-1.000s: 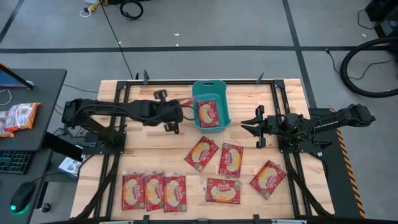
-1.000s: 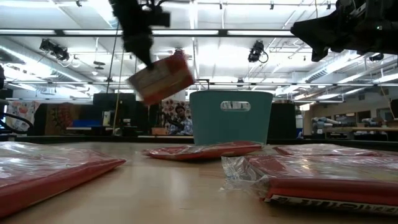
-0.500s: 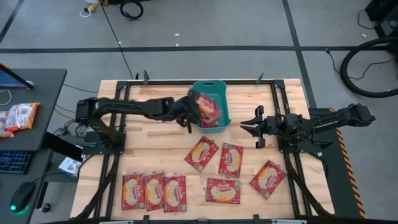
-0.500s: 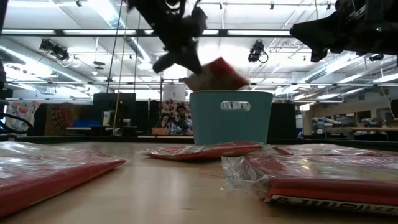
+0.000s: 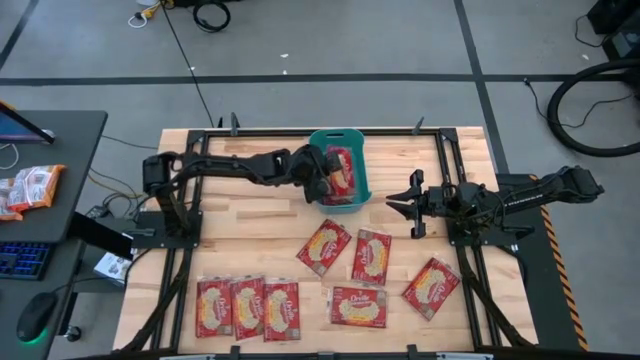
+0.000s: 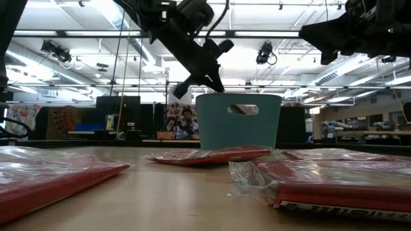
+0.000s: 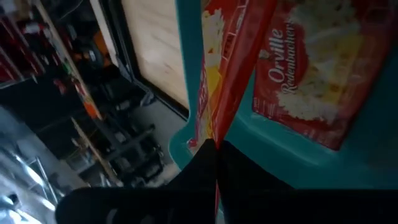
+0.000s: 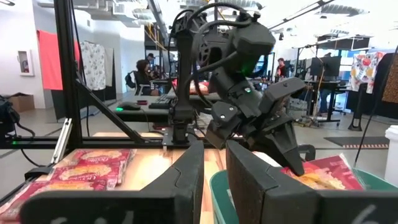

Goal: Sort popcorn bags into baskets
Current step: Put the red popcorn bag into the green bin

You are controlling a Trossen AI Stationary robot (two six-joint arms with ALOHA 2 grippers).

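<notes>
Left wrist view puts you right at the fingers [image 7: 186, 180]: they are pinched together on the top edge of a popcorn bag [image 7: 233, 68], which stands on edge inside the teal basket [image 7: 193, 134]. A second bag [image 7: 311, 68] lies flat against the basket's floor just beside the held one, its white lettering readable.

From the high view, your left gripper [image 5: 325, 180] sits over the basket [image 5: 362, 160], inside its left wall, with the arm stretched toward it from the left side of the table [image 5: 250, 215]. The held bag [image 5: 342, 172] shows as red and cream within the tub. In the low view the gripper [image 6: 204, 80] hangs tilted just above the basket's rim [image 6: 239, 122].

Your right gripper [image 5: 408, 203] waits right of the basket, apart from it, fingers spread and empty. In the right wrist view those fingers [image 8: 186, 180] stand with a clear gap between them, facing the basket and the other arm.

Seven more bags lie flat in front of the basket: two [image 5: 324, 246] [image 5: 372, 256] close to it, one [image 5: 360, 306] farther out, one [image 5: 432, 287] off to the right, and a row of three [image 5: 247, 307] side by side farthest from it on the left.
</notes>
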